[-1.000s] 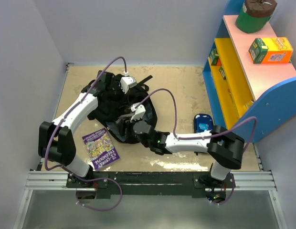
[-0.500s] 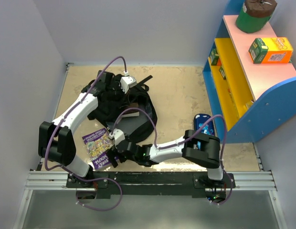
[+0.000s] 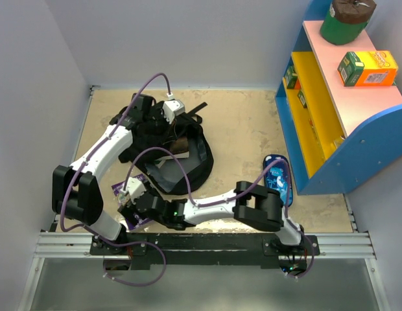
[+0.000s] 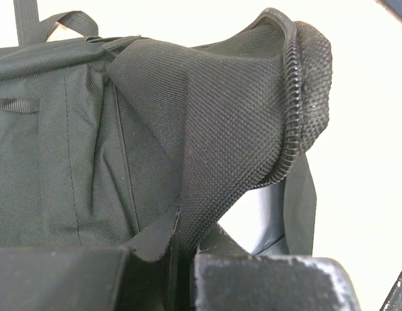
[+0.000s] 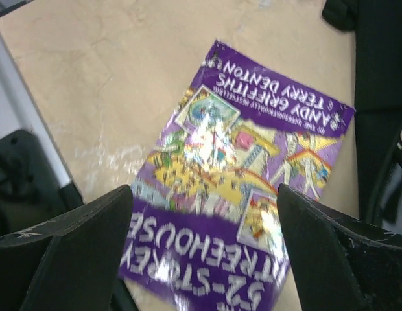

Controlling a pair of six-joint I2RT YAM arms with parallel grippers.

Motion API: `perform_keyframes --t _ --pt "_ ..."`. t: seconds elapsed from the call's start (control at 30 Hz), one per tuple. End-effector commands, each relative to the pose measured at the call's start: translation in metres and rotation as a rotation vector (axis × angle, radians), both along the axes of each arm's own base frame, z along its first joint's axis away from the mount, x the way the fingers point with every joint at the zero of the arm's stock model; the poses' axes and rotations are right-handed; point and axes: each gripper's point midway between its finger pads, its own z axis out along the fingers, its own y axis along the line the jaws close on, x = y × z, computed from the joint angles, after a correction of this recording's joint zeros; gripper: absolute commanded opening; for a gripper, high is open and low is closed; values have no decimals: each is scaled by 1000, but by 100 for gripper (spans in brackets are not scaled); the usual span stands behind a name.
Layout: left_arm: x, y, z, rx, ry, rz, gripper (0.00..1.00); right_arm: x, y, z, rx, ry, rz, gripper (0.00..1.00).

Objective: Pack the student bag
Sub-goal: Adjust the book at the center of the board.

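Wrist cams only, L claw (image 4: 165,272) pinching student bag (image 4: 207,116), R claw (image 5: 204,253) agape over book (image 5: 253,149)

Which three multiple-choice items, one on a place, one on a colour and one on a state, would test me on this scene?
1. The right gripper is: A. above the purple book; B. beside the shelf; C. at the back wall.
2. The student bag is: A. red; B. green; C. black.
3. The left gripper is: A. wide open; B. shut on the student bag's fabric; C. out of view.
Answers: A, the cover shows below the open gripper; C, its fabric is black; B, fabric is pinched in it.
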Motion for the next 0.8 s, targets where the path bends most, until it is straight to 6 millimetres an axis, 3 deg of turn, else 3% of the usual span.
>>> perform_keyframes --t 0.0,0.03,0.07,0.1,0.2,0.33,0.47,0.5,0.57,0.6,0.67,0.7,0.77 --pt "13 -11 45 -88 -110 -12 0 14 20 -18 -61 -61 -14 94" --pt "12 -11 45 -88 -108 -16 0 14 33 -9 -42 -62 -8 95" --pt "11 -11 45 -83 -101 -18 0 13 32 -38 -115 -48 0 95" --pt "10 -10 44 -80 -99 -18 0 13 41 -34 -103 -45 9 95" --pt "9 -7 41 -63 -96 -18 0 6 48 -52 -126 -14 48 95" --pt "10 -5 34 -47 -93 -14 0 8 33 -79 -211 24 15 93" --pt "11 -6 32 -49 -85 -9 0 20 -13 -98 -281 92 -72 84" --pt "12 -6 32 -51 -84 -9 0 22 -36 -104 -307 111 -89 82" --pt "14 -6 33 -54 -82 -4 0 21 -58 -111 -322 144 -119 78" --pt "14 -7 32 -57 -75 -5 0 17 -81 -125 -365 163 -133 77" --pt "15 -8 32 -59 -72 -5 0 10 -92 -116 -329 204 -133 74" --pt "15 -9 31 -61 -70 -6 0 3 -113 -128 -363 224 -139 73" --pt "15 -9 30 -60 -65 -3 0 1 -127 -123 -359 246 -168 71"
